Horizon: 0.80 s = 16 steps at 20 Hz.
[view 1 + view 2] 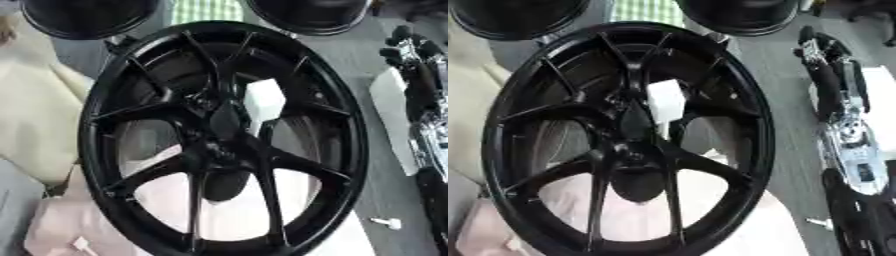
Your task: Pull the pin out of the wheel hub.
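Black wheel hub (219, 145) fills view, lower rim cut off; right robot hand (833, 75) fingers unclear, left unseen

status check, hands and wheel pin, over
Right hand beside the wheel hub, off it; fingers unclear. Left hand out of view. White piece near the centre, possibly the pin, untouched. Nothing blocking.
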Available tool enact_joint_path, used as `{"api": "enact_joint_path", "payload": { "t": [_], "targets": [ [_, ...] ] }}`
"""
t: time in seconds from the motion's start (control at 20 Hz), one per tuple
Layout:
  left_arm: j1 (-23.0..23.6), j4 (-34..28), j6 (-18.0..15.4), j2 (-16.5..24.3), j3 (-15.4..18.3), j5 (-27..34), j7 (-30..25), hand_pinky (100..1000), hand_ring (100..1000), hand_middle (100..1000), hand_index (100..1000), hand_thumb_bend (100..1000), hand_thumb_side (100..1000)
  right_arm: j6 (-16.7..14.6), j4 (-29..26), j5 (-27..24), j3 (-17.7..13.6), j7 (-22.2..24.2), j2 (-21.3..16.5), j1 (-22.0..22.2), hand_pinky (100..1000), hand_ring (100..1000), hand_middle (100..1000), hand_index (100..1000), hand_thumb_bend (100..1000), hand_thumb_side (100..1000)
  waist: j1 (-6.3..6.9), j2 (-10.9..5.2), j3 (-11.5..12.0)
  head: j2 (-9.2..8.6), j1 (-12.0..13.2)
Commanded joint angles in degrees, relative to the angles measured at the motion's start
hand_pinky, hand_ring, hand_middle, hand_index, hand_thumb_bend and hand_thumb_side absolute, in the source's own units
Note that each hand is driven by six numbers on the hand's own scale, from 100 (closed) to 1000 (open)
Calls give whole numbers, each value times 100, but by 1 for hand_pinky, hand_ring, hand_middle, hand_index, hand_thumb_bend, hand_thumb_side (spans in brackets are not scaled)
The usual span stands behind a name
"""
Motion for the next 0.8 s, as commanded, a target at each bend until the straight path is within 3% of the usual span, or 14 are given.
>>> {"api": "enact_joint_path", "payload": {
  "t": [0.05,0.4,0.8],
  "targets": [
    [19,-66,-17,206,52,-15,3,691,523,487,601,849,514,-4,-242,143,199,207,-561,-252,891,775,732,765,342,515,-19,-184,-23,19,55],
    [148,-52,-27,349,93,-78,42,691,522,487,601,850,513,-61,-651,680,1014,837,-1592,-952,893,811,771,803,441,517,-143,-249,-143,114,223],
    [222,-44,-32,407,103,-120,61,691,522,487,601,850,513,-462,-864,947,2077,1551,-2753,-2022,885,816,777,813,508,541,-200,-270,-191,124,310]
  ]
}}
